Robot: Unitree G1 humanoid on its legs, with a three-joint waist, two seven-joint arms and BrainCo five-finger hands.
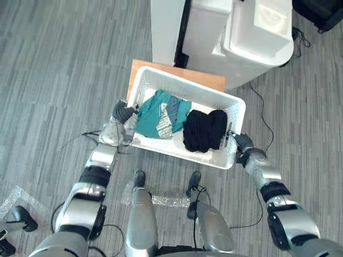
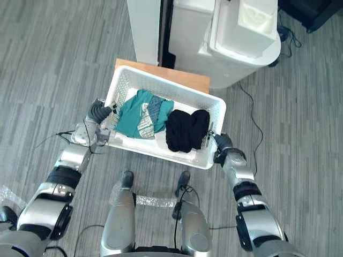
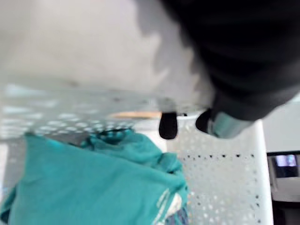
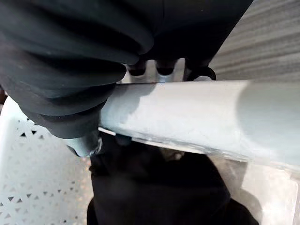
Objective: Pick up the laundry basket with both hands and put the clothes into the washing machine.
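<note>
A white perforated laundry basket is over a brown wooden board, in front of the white washing machine. A teal garment with a patterned piece lies in its left half. A black garment fills the right half. My left hand grips the basket's left end, its dark fingertips hooked over the rim above the teal garment. My right hand grips the right end, curled around the rim with the black garment just inside.
A tall white panel stands left of the washing machine. A thin cable trails over the grey plank floor to the right of the basket. A dark object sits in the far right corner.
</note>
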